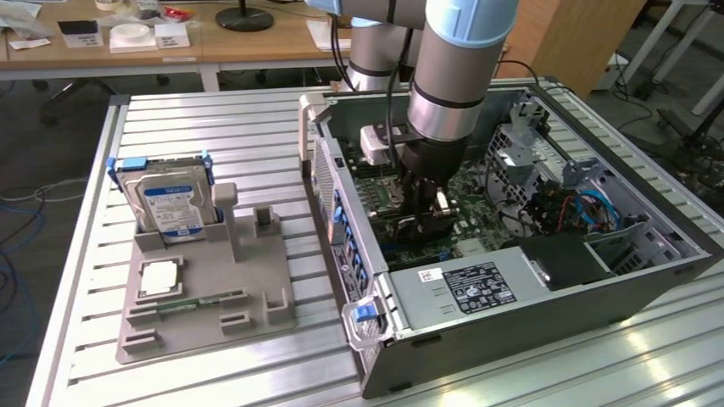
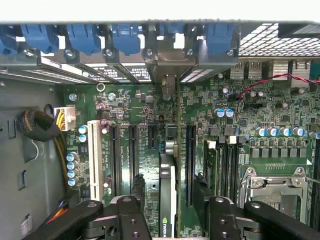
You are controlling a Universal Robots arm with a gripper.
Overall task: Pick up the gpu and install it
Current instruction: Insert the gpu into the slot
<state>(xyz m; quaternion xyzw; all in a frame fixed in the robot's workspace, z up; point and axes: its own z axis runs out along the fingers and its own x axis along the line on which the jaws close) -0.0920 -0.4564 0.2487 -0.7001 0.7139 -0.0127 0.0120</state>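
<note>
The gpu point(image 2: 168, 195) stands on edge in a slot of the green motherboard point(image 2: 135, 115), its silver end bracket point(image 2: 169, 67) against the case's rear wall. My gripper point(image 2: 172, 212) straddles the card from above, open. One black finger point(image 2: 134, 217) sits on each side, with a gap showing between finger and card. In the exterior view the gripper point(image 1: 436, 216) reaches down into the open computer case point(image 1: 633, 280), over the motherboard, and hides most of the card.
A grey parts holder point(image 1: 266, 309) lies on the slatted table at the exterior view's left, carrying a hard drive point(image 1: 169, 199), a square processor point(image 1: 158, 278) and a memory stick point(image 1: 203, 302). The power supply point(image 1: 476, 288), cables and drive cage crowd the case's inside.
</note>
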